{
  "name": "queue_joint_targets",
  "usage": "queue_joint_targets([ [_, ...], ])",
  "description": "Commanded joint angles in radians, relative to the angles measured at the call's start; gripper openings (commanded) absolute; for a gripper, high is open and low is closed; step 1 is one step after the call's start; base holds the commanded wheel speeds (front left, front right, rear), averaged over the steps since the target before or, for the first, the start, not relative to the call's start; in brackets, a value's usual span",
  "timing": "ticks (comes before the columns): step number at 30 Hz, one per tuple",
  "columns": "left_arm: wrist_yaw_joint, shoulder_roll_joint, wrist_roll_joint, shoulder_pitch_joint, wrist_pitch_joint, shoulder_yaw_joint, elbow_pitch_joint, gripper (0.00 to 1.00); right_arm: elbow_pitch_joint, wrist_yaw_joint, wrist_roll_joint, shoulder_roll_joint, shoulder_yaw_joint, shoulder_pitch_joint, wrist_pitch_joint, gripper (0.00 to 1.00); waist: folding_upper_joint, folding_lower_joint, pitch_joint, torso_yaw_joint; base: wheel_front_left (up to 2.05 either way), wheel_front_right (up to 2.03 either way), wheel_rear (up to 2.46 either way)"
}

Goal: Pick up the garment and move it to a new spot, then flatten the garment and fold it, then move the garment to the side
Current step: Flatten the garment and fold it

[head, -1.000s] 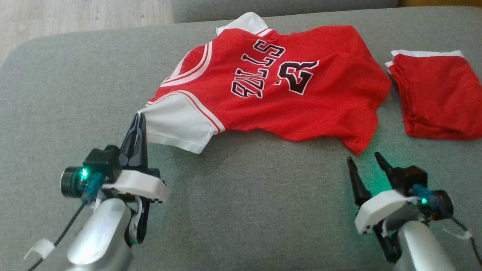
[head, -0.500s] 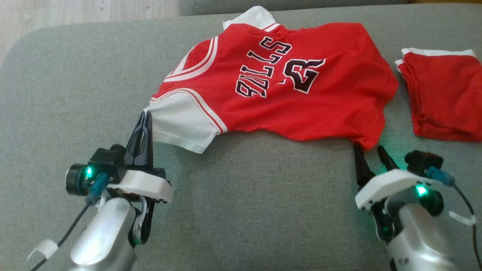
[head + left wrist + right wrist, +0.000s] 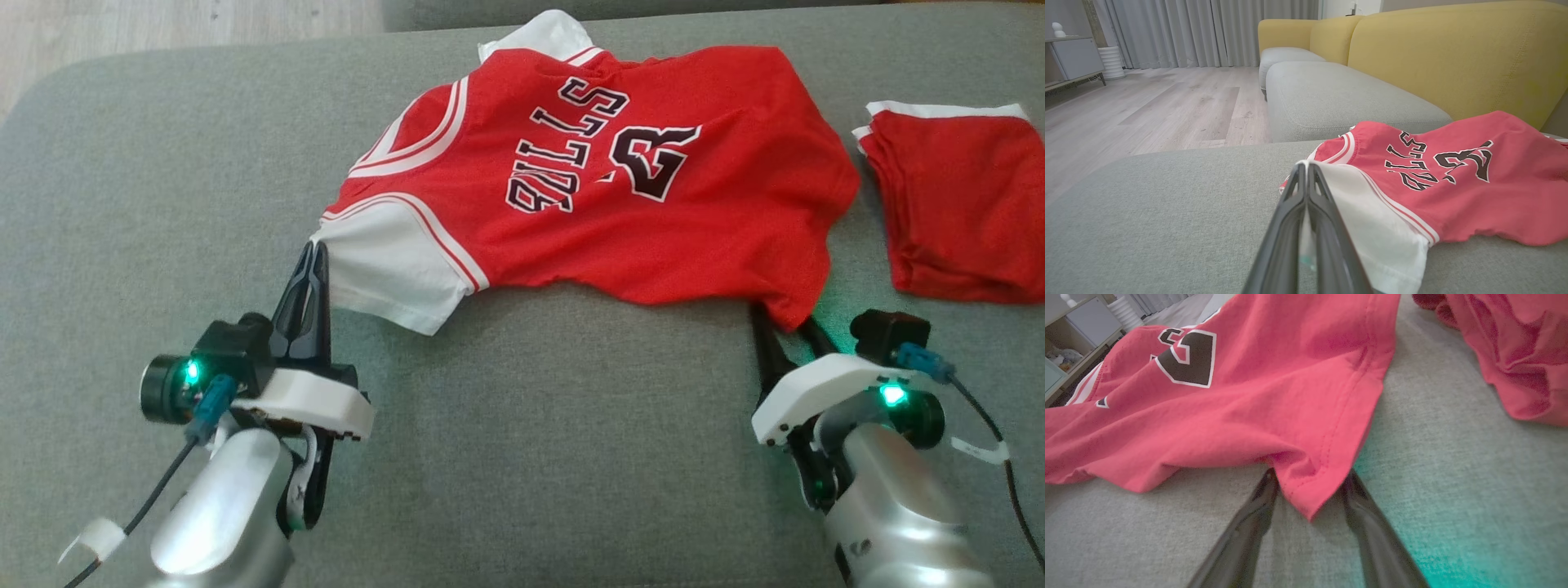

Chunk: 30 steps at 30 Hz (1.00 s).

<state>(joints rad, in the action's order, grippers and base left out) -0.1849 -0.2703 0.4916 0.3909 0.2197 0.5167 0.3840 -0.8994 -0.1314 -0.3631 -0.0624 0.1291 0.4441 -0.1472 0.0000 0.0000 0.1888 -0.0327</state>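
Note:
A red basketball jersey [image 3: 604, 188] with white sleeves and dark lettering lies spread on the grey cushion [image 3: 531, 457]. My left gripper [image 3: 313, 249] is shut on the edge of its white sleeve [image 3: 392, 273]; in the left wrist view that gripper [image 3: 1306, 169] pinches the sleeve [image 3: 1372, 228]. My right gripper [image 3: 784, 314] is open at the jersey's lower corner. In the right wrist view the red corner [image 3: 1310, 494] hangs between the spread fingers [image 3: 1253, 522] of the right gripper [image 3: 1310, 475], whose tips slide under the hem.
A folded red garment [image 3: 955, 212] with white trim lies on the cushion to the right of the jersey. Wooden floor [image 3: 163, 24] lies beyond the cushion's far left edge. A yellow sofa back [image 3: 1453, 57] stands behind the jersey in the left wrist view.
My right gripper has moved forward from the bare cushion to the jersey's lower corner, its fingers now around the hem. The left gripper keeps its hold on the sleeve.

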Motion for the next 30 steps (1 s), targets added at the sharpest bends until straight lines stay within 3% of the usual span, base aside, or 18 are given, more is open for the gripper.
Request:
queue_joint_targets([
  [1,-0.006,-0.030,-0.004,0.046,0.002,-0.033,-0.028,0.00,-0.014,0.001,0.014,0.012,0.046,-0.007,0.001,0.00,0.0000,0.0000,-0.005,-0.005,0.00,0.00,0.00],
  [8,-0.011,-0.033,0.010,0.038,0.011,-0.047,-0.015,0.00,0.016,0.001,0.023,0.012,0.051,-0.013,-0.033,0.00,0.0000,0.0000,-0.040,-0.021,0.00,0.00,0.00],
  [16,-0.008,-0.045,0.040,0.035,0.020,-0.082,-0.034,0.00,0.163,0.001,0.109,0.012,0.001,-0.018,-0.038,0.00,0.0000,0.0000,-0.085,-0.044,0.00,0.00,0.00],
  [21,0.013,-0.046,0.087,0.070,0.000,-0.111,-0.070,0.00,0.357,0.001,0.144,-0.021,-0.011,-0.033,0.022,0.00,0.0000,0.0000,-0.105,-0.043,0.00,0.00,0.00],
  [30,0.023,-0.045,0.167,0.224,-0.030,-0.199,-0.185,0.00,0.776,0.001,0.130,-0.184,-0.016,0.013,0.131,0.00,0.0000,0.0000,-0.163,-0.043,0.00,0.00,0.00],
])
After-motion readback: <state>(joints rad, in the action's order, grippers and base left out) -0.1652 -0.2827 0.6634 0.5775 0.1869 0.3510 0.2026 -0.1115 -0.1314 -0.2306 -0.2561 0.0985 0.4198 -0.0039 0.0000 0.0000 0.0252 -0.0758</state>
